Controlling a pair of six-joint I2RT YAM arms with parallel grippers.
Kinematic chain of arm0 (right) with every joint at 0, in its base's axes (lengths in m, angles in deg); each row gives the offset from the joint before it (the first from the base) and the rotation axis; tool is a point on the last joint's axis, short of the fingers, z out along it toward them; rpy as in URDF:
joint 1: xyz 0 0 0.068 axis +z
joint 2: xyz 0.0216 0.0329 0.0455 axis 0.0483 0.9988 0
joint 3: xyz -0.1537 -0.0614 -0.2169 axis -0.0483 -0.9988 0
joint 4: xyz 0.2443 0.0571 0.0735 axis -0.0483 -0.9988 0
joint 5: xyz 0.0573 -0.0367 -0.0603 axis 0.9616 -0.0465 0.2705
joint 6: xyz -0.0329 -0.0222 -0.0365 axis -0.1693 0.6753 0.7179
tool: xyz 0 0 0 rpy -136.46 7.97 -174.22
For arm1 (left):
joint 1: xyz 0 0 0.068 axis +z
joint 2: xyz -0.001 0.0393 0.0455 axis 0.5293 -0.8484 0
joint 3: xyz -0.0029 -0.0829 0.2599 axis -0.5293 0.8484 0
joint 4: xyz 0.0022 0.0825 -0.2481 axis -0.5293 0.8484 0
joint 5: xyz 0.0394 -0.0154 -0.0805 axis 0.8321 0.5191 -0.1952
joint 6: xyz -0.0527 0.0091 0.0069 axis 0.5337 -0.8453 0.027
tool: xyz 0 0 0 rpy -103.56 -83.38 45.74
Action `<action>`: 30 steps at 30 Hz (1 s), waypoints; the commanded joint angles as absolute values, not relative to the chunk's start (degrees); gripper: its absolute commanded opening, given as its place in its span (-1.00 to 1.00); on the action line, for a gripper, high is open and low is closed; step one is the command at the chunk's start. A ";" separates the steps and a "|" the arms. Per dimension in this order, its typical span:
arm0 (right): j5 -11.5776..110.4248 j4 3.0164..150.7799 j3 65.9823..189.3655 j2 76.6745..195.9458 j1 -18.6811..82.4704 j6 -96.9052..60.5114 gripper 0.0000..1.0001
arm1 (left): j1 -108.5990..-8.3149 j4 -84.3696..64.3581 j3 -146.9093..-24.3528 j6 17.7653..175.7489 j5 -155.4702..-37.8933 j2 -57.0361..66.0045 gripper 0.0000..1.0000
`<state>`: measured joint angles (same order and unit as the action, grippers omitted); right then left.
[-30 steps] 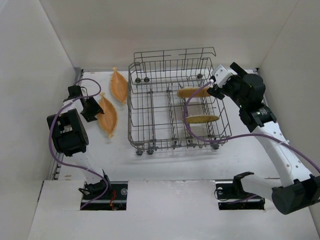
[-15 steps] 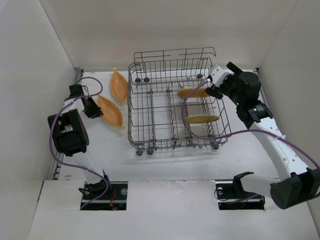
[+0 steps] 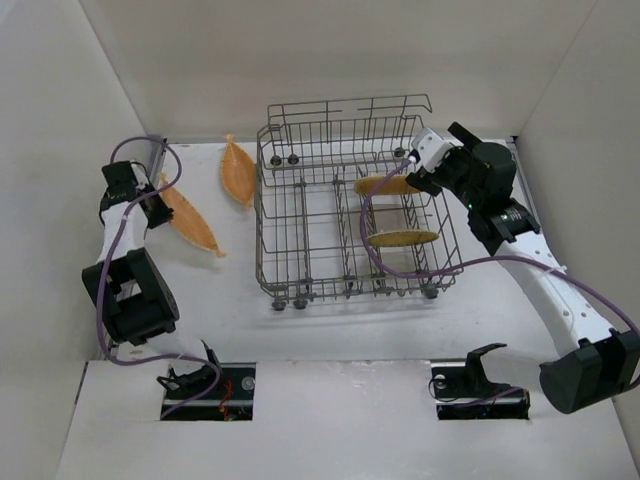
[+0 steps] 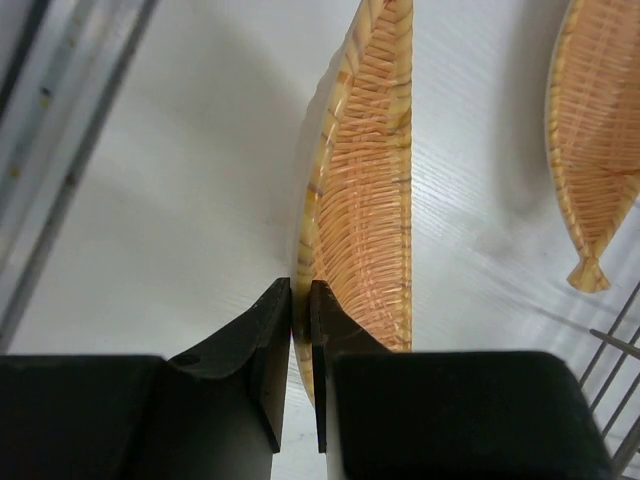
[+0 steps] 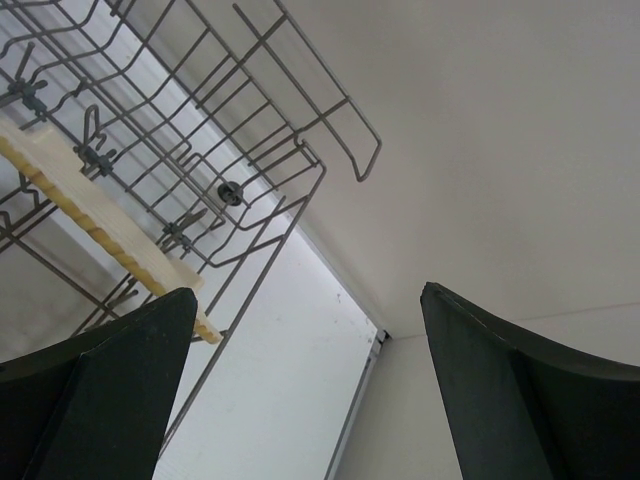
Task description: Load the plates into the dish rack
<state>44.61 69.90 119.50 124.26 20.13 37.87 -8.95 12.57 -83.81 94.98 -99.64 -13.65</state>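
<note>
Pinching one plate (image 4: 370, 200) by its rim in my left gripper (image 4: 300, 300), at bench (image 3: 240, 300) left, apart from dish rack (image 3: 330, 230). Right gripper (image 5: 308, 300) spread beside rack's far-right corner. Next, I judge: carry across, stand it upright.

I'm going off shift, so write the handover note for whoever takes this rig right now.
Left hand: shut on the rim of the held plate, left of the dish rack.
Right hand: open, holding nothing, by the rack's far right corner.
Done: two plates sit on edge in the rack's right side, the far plate and the near plate.
To do: load the held plate, then the loose plate, outside the rack on its left.
</note>
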 commanded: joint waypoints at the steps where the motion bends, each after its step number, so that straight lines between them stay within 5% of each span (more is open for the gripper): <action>1: 43.10 74.77 120.07 124.14 21.00 37.57 1.00 | -9.06 11.87 -88.16 90.55 -98.09 -7.39 -1.00; 9: 41.96 76.17 119.28 124.40 21.00 38.54 1.00 | -14.32 11.88 -95.45 81.33 -93.79 -0.98 -1.00; 22: 40.47 78.64 114.80 122.38 20.83 39.59 1.00 | -40.59 -0.16 -100.03 47.85 -76.12 5.97 -0.98; 30: 39.85 79.69 113.04 121.15 20.57 40.21 1.00 | -48.95 -9.56 -100.74 30.79 -76.38 5.71 -0.98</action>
<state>41.09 75.52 113.12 123.04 20.53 40.08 -47.20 0.22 -97.47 41.26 -77.63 3.80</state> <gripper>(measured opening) 0.999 0.093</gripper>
